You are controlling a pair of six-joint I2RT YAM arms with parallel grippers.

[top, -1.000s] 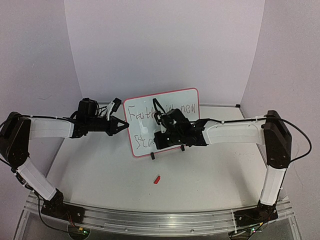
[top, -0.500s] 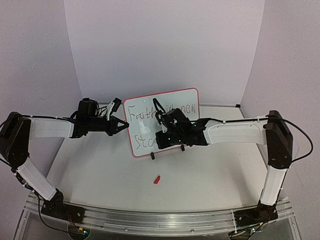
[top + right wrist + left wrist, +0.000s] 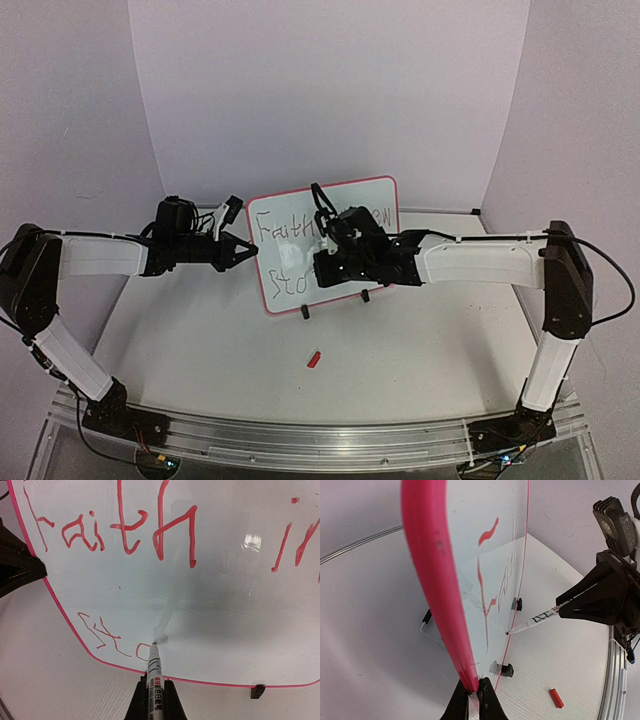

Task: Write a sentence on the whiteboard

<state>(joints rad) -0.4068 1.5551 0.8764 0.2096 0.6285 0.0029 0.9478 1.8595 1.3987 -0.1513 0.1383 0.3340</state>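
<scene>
The whiteboard (image 3: 290, 225) stands tilted on two black feet at the table's middle; it also shows in the right wrist view (image 3: 215, 605) and edge-on in the left wrist view (image 3: 432, 580). My left gripper (image 3: 246, 250) is shut on its pink left rim (image 3: 472, 686). My right gripper (image 3: 322, 268) is shut on a white marker (image 3: 154, 672) with its tip touching the board's lower line. The red sentence reads "Faith in new" (image 3: 125, 525) on top and "Sta" (image 3: 107, 637) below. The gripper hides part of the writing in the top view.
A red marker cap (image 3: 314, 358) lies on the table in front of the board; it also shows in the left wrist view (image 3: 556, 698). A wire stand (image 3: 431, 630) props the board from behind. Purple walls close in the back and sides.
My right gripper has moved a little up and right along the board's lower line with the marker. The left arm and the board have stayed still.
</scene>
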